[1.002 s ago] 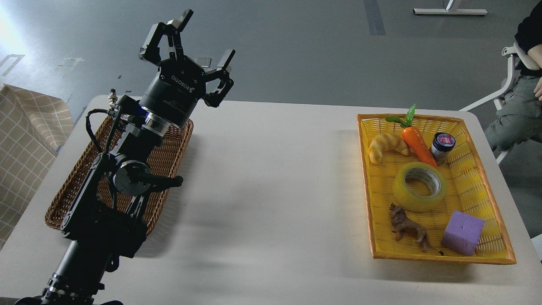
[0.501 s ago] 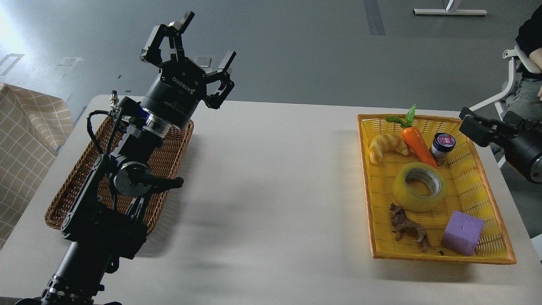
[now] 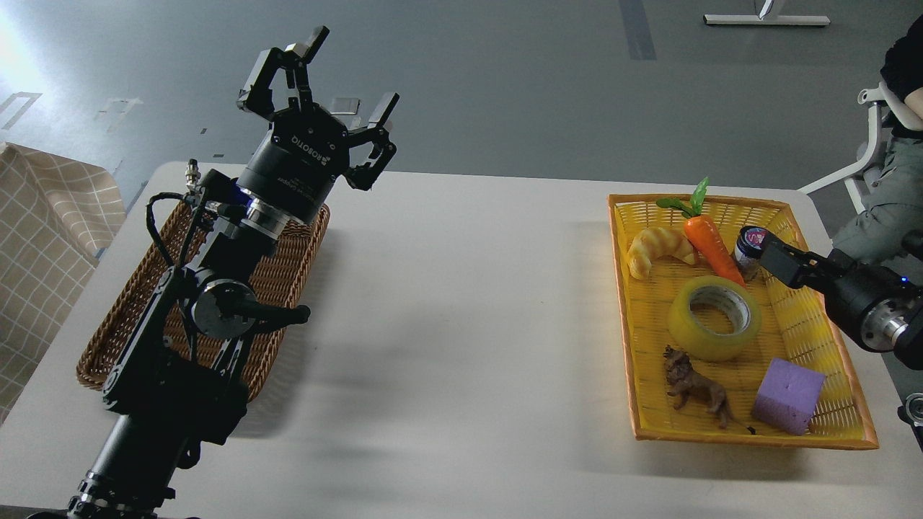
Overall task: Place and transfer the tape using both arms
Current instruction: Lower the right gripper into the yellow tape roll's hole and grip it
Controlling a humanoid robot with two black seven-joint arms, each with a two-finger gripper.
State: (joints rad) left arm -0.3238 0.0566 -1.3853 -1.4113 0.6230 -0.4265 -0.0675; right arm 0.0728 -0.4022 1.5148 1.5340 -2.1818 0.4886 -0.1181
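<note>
The tape (image 3: 714, 333), a translucent yellow roll with a grey-white core, lies flat in the middle of the yellow tray (image 3: 621, 317) at the right. My left gripper (image 3: 352, 71) is open and empty, raised high above the far end of the brown wicker basket (image 3: 288, 281) at the left. My right gripper (image 3: 777, 264) reaches in from the right edge over the tray's far right part, just right of and behind the tape and next to the small jar (image 3: 750, 244). It is seen dark and side-on, so its fingers cannot be told apart.
The tray also holds a croissant (image 3: 657, 249), a carrot (image 3: 708, 241), a toy lion (image 3: 694, 388) and a purple foam cube (image 3: 789, 396). A seated person (image 3: 890, 194) is at the far right. A checked cloth (image 3: 43, 238) lies left of the table.
My right arm came into view from the right and moved down and left over the tray, towards the tape. My left gripper has barely shifted.
</note>
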